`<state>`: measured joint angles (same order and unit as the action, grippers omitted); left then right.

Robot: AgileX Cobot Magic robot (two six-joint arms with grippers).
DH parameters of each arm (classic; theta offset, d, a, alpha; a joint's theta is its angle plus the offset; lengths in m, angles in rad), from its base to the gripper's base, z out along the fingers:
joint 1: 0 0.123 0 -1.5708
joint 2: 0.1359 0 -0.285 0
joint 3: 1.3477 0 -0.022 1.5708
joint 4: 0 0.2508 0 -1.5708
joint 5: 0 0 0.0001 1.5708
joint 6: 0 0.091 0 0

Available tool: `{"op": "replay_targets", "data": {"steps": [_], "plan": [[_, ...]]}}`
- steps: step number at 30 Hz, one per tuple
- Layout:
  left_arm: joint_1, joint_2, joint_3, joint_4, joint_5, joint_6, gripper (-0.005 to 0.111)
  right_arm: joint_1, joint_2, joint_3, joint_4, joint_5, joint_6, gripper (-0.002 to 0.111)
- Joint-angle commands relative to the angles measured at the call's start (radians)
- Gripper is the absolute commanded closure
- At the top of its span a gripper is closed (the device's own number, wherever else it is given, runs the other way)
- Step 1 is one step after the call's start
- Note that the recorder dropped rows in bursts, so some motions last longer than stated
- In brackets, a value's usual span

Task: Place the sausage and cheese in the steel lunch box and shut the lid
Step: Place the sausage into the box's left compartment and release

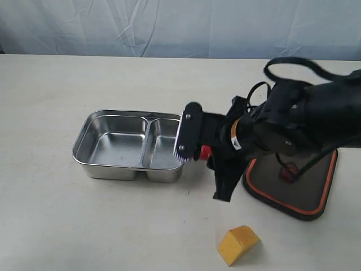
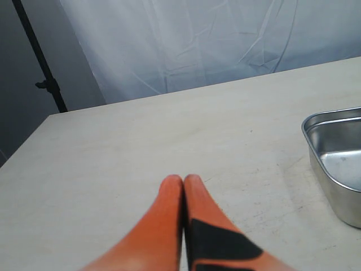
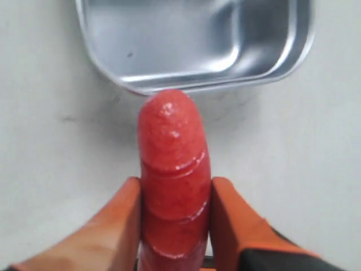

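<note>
The right gripper [image 3: 176,189] is clasping the sausage [image 3: 172,135] between its two orange fingers [image 3: 127,220], pinching it across its width so that the rounded front end is sticking out ahead of the fingertips. The sausage is hanging just short of the rim of the steel lunch box [image 1: 113,171], at the end where the smaller compartment is lying; the right wrist view is showing its tip at the edge of the tray, not yet over the hollow.

The sausage is looking glossy red with a wet-seeming sheen, with faint ridges ringing its body. Such a skin is probably making it slippery, and it is likely weighing very little. The side grip is looking sound, though a squeeze too near either rounded end could be sending it shooting out. It is appearing firm enough to be keeping its shape between the pads.

The cheese [image 1: 238,244], a yellow-orange wedge, is waiting on the table [image 1: 84,226], well apart from the box. The dark lid [image 1: 293,192], edged in orange, is lying flat beside the right arm. Both compartments are showing empty.

The left gripper [image 2: 182,180] is resting clenched on nothing, its fingertips pressing together above bare table near the box's far end.
</note>
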<state>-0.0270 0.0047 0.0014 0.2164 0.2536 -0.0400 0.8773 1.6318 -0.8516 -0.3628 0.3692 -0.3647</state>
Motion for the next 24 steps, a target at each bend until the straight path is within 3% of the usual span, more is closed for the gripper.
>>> {"op": "replay_targets", "data": {"steps": [1, 8, 16, 24], "plan": [[-0.005, -0.005, -0.001, 0.006, -0.014, -0.003, 0.107, 0.0, -0.094, -0.061, 0.064, -0.035, 0.054, 0.108], [-0.005, -0.005, -0.001, 0.006, -0.014, -0.003, 0.107, 0.05, 0.063, -0.281, 0.258, -0.166, 0.051, 0.109], [-0.005, -0.005, -0.001, 0.006, -0.014, -0.003, 0.107, 0.082, 0.37, -0.574, 0.431, -0.078, 0.051, 0.109], [-0.005, -0.005, -0.001, 0.006, -0.014, -0.003, 0.107, 0.082, 0.519, -0.71, 0.544, 0.044, 0.051, 0.109]]}}
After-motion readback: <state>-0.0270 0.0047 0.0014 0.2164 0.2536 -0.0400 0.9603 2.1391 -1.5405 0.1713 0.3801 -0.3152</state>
